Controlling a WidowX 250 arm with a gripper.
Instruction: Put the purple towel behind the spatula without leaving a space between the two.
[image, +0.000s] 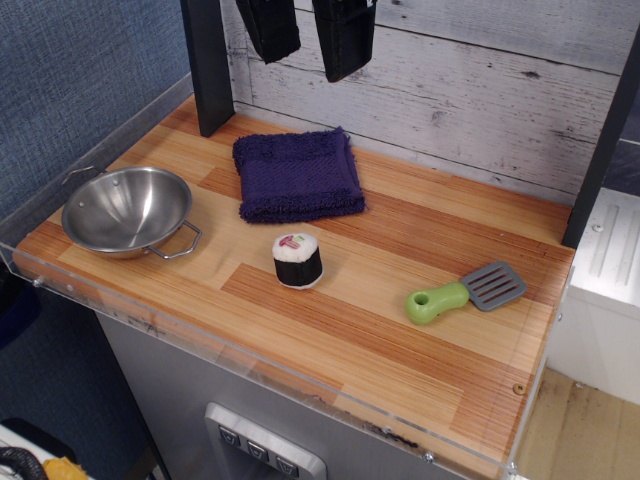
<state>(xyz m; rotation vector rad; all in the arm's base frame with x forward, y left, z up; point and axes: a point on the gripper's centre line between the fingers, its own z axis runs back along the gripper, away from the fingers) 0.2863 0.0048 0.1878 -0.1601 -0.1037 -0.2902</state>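
Observation:
The purple towel (298, 176) lies folded flat at the back middle of the wooden table top. The spatula (466, 292), with a lime-green handle and grey slotted blade, lies at the right, well apart from the towel. My gripper (308, 38) hangs above the table's back edge, over the towel and clear of it. Its two black fingers (343, 38) stand apart with nothing between them.
A steel bowl (127, 210) with handles stands at the left. A toy sushi roll (298, 260) stands in the middle, in front of the towel. A black post (207, 65) rises at the back left and a plank wall (470, 100) runs behind. A clear rim (300, 375) edges the table.

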